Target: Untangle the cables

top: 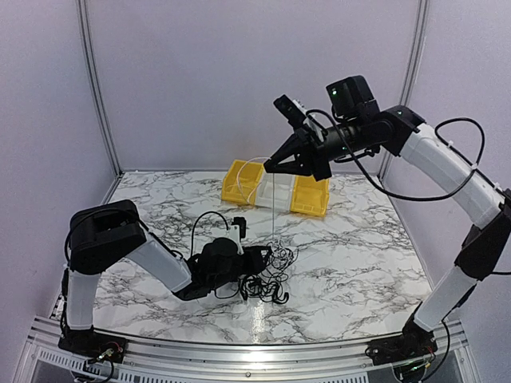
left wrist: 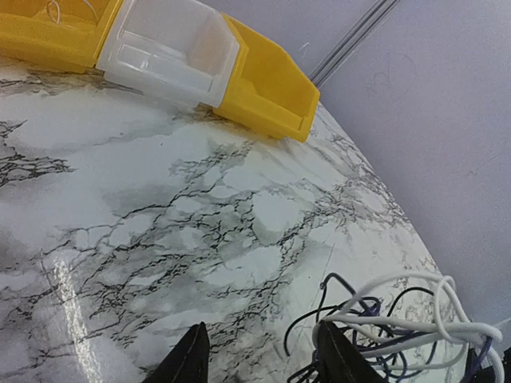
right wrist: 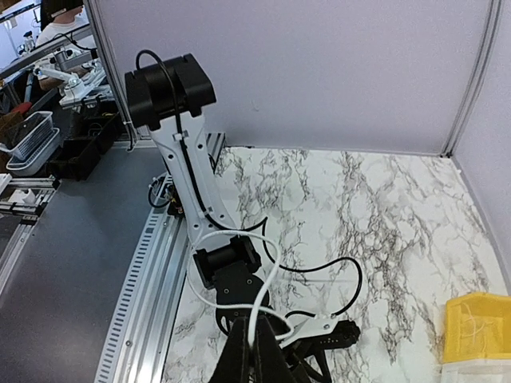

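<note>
Arms: 2. Grippers: 2. Bins: 3. White cables: at least 2. The black strands overlap too much to count.

1. The left gripper (left wrist: 263,345) lies low over the marble surface (top: 359,255), at the left edge of the tangle. Its 2 fingers stand apart with bare surface between them, and nothing is gripped.
2. The cables (top: 266,283) lie in 1 loose knot on the surface, just right of the left gripper, near the front centre. Whether the gripper's nearer finger touches the knot cannot be told.
3. One white cable (top: 274,209) rises nearly straight up from the knot.
4. The right gripper (top: 270,166) hangs high above the surface, its fingers clamped together on the upper end of the white cable.
5. At the rear stand 3 bins in 1 row, touching: yellow bin (top: 234,185), clear bin (top: 269,191), second yellow bin (top: 310,196).
</note>
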You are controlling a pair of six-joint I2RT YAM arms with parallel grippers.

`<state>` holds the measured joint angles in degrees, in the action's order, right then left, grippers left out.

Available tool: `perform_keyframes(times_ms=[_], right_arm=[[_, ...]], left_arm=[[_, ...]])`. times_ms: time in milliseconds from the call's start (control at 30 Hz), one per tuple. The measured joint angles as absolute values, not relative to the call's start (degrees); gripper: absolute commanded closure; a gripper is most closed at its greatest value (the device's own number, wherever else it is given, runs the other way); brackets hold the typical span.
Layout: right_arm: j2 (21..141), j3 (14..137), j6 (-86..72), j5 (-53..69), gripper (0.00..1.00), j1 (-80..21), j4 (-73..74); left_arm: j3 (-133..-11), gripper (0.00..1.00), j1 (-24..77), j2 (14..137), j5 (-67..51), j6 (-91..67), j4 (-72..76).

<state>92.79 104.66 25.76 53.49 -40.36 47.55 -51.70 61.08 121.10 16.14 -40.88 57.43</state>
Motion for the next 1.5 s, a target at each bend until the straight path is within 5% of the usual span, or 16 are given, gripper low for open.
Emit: perform_keyframes(times_ms=[267, 567, 800, 967, 1167, 1233, 1333, 1500], right_arm=[[91.4, 109.8, 26.5, 53.9, 1.00, -40.2, 51.4], [89.1, 115.9, 25.5, 53.2, 1.00, -35.6, 51.2], [85.1, 113.5, 22.9, 48.4, 1.00, -33.0, 48.0], [80.1, 103.3, 21.3, 42.4, 1.00, -31.2, 40.6], [74.3, 73.7, 21.1, 36.4, 1.00, -30.1, 27.5], [74.9, 64.4, 21.9, 34.0, 0.91, -29.4, 25.4], [76.6, 56.2, 24.4, 29.8, 0.61, -29.0, 25.7], [77.7, 54.2, 27.8, 22.2, 0.49, -29.0, 25.6]], left_arm=[[-51.2, 0.57, 61.3, 120.8, 16.1, -41.5, 60.5], [-41.3, 0.48, 61.2, 114.1, 17.8, -42.7, 60.6], [-30.7, 0.62, 61.3, 102.4, 20.6, -44.6, 60.7], [-22.1, 0.73, 61.6, 90.5, 21.6, -43.5, 59.9], [-17.7, 0.85, 62.0, 80.0, 18.2, -38.0, 57.5], [-17.8, 0.82, 62.4, 78.5, 16.0, -36.2, 57.5], [-17.9, 0.63, 62.9, 78.2, 14.2, -34.1, 57.1], [-21.4, 0.54, 63.1, 81.6, 14.0, -34.7, 52.2]])
